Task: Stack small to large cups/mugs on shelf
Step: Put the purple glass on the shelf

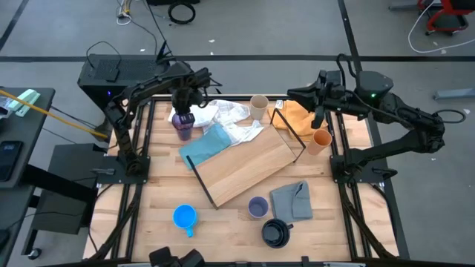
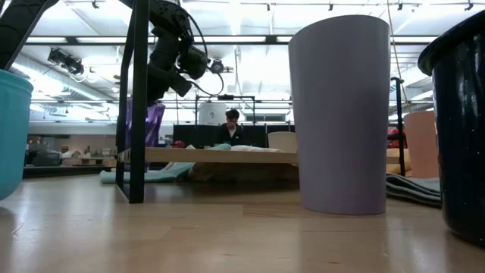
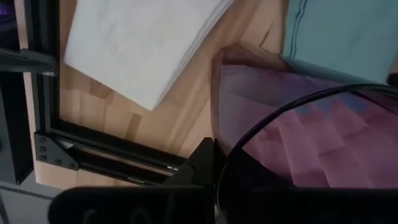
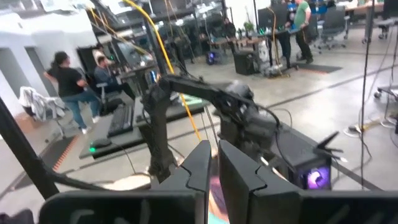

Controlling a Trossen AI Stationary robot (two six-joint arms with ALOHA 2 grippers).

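Purple tumbler (image 1: 182, 122) held by left gripper (image 1: 182, 104) beside the shelf (image 1: 245, 165); right gripper (image 1: 318, 99) nearly closed, empty.

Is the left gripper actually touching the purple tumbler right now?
Touching. In the low view the left gripper has the dark purple tumbler by the rim, and the left wrist view shows the tumbler's rim pressed against a finger.
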